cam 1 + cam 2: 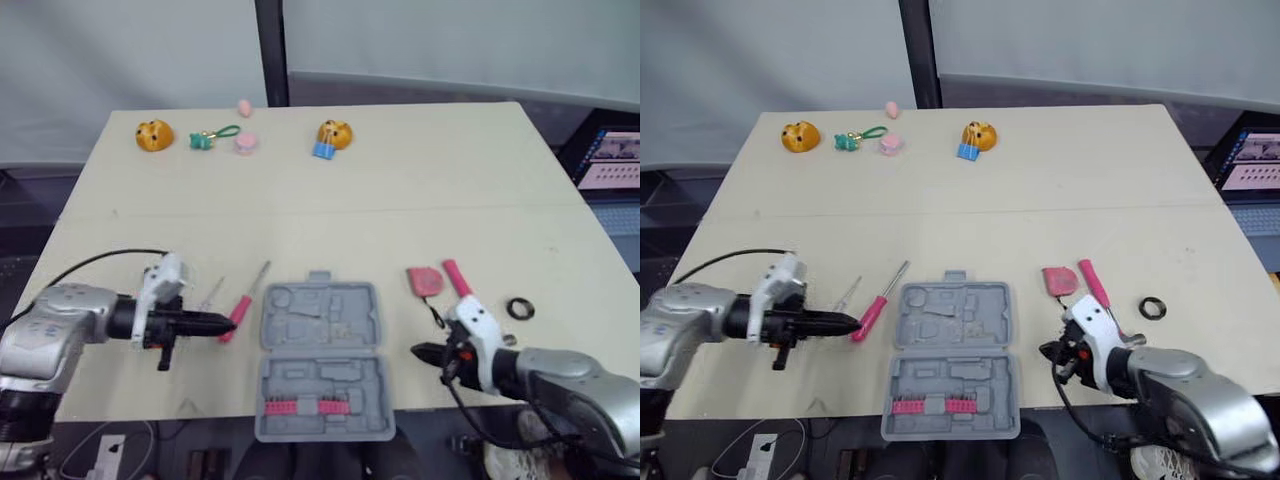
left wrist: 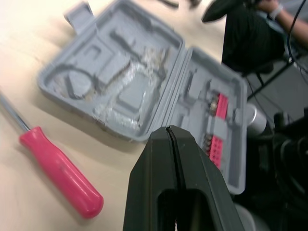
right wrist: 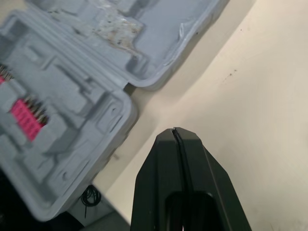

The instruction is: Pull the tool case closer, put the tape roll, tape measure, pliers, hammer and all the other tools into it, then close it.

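Note:
The grey tool case [image 1: 320, 350] lies open near the table's front edge, with a row of pink bits in its near half. My left gripper [image 1: 230, 321] is shut and empty, its tip beside the handle of a pink screwdriver [image 1: 240, 302], just left of the case. A thin metal tool [image 1: 212, 292] lies left of the screwdriver. My right gripper [image 1: 416, 350] is shut and empty, just right of the case. Behind it lie a pink tape measure [image 1: 424, 281], a pink-handled tool [image 1: 457, 277] and a black tape roll [image 1: 520, 308].
Along the far side of the table sit two orange toys [image 1: 155, 134] [image 1: 335, 133], a green keychain [image 1: 212, 137] and two small pink pieces [image 1: 246, 143]. A laptop screen [image 1: 610, 160] shows beyond the right edge. A black cable trails from my left arm.

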You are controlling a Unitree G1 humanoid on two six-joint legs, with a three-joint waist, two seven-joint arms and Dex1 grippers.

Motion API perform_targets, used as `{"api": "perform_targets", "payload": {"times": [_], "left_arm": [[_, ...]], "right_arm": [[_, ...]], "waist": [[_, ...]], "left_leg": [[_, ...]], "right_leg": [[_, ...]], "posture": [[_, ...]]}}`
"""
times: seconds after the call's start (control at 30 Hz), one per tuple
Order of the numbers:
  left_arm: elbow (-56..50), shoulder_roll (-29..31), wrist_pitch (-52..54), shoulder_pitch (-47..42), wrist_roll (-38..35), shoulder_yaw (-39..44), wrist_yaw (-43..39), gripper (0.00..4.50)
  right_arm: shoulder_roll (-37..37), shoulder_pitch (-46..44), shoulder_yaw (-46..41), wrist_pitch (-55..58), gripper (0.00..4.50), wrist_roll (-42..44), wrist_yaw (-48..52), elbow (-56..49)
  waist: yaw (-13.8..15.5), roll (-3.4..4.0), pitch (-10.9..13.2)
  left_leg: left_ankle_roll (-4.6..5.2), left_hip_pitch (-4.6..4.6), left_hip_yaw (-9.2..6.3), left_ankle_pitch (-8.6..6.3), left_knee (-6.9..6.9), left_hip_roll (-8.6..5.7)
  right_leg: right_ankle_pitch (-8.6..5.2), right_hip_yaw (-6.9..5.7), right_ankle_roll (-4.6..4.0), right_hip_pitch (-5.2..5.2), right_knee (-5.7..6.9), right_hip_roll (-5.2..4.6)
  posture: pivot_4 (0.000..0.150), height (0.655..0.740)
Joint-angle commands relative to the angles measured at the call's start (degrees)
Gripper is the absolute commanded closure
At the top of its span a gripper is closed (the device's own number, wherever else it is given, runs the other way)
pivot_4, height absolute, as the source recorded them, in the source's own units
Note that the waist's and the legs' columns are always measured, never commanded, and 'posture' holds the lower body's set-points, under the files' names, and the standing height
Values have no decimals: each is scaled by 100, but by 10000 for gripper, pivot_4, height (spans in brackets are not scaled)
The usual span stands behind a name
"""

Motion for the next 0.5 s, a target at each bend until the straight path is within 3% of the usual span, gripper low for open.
{"api": "perform_targets", "payload": {"times": [0.03,0.17,0.47,0.5], "left_arm": [[-363,-231,-469,848,-367,1116,58,45000],[-439,-573,-1262,1812,-310,1678,56,45000],[-553,-1184,-2364,3572,-395,2195,-174,45000],[-552,-1220,-2378,3686,-413,2218,-123,42476]], "right_arm": [[-181,650,-673,-505,44741,284,536,-553],[-205,1334,-1090,-1074,44741,356,917,-697],[-273,2205,-1435,-2282,44741,-92,1431,-361],[-302,2271,-1460,-2297,44966,-93,1470,-335]], "waist": [[-2,2,1],[22,9,6],[153,9,5],[158,9,5]], "left_leg": [[5,3,3,-3,-3,1],[16,47,1,-14,-3,6],[22,48,5,-23,-1,15],[22,47,5,-23,-1,17]], "right_leg": [[0,0,0,3,-4,0],[1,-15,1,74,-67,1],[30,-19,1,96,-134,4],[34,-22,-1,98,-141,5]], "posture": [[1500,7121],[1500,7121],[1500,7121],[1500,7121]]}}
